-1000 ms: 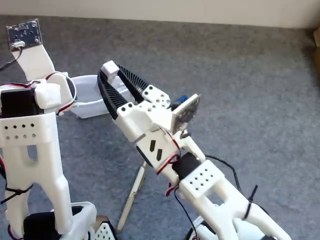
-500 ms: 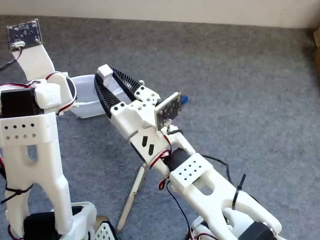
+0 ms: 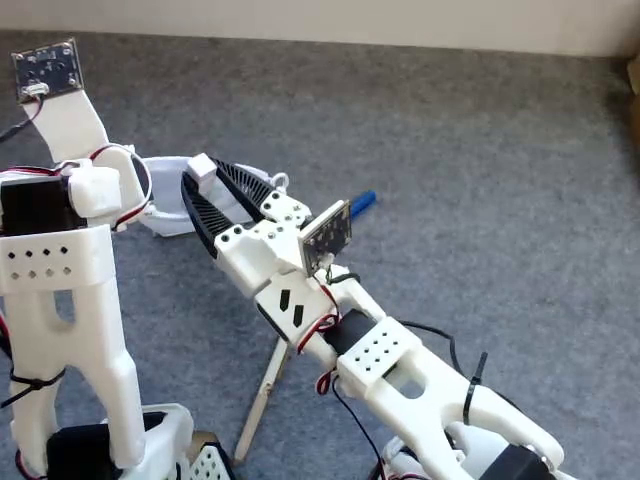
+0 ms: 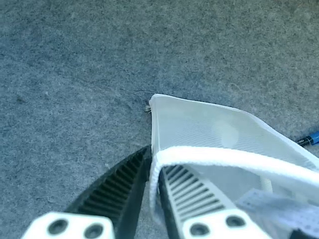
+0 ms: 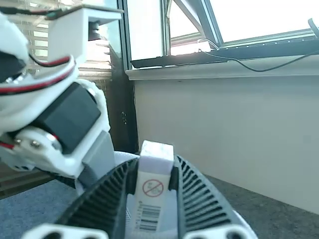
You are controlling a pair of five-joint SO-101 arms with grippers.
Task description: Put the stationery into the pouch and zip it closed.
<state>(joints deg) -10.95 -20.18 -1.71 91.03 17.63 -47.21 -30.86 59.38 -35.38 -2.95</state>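
Observation:
A white mesh pouch point(image 3: 168, 212) lies on the grey carpet at the left, its mouth held up. My left gripper point(image 4: 153, 160) is shut on the pouch's white rim point(image 4: 219, 155). My right gripper point(image 3: 204, 172) is shut on a white eraser point(image 3: 203, 165) with a printed sleeve, and holds it over the pouch's mouth. In the right wrist view the eraser point(image 5: 152, 191) stands between the black ribbed fingers point(image 5: 194, 194). A blue pen point(image 3: 360, 203) lies on the carpet just right of the right arm's wrist camera.
A pale wooden stick point(image 3: 262, 388), like a ruler or pencil, lies on the carpet under the right arm. The left arm's white body point(image 3: 60, 300) stands tall at the left edge. Open carpet point(image 3: 500, 180) spreads to the right.
The right arm has come down a little with the eraser, keeping it over the pouch. The blue pen, earlier partly hidden behind the arm, has come further into sight. The left arm is still.

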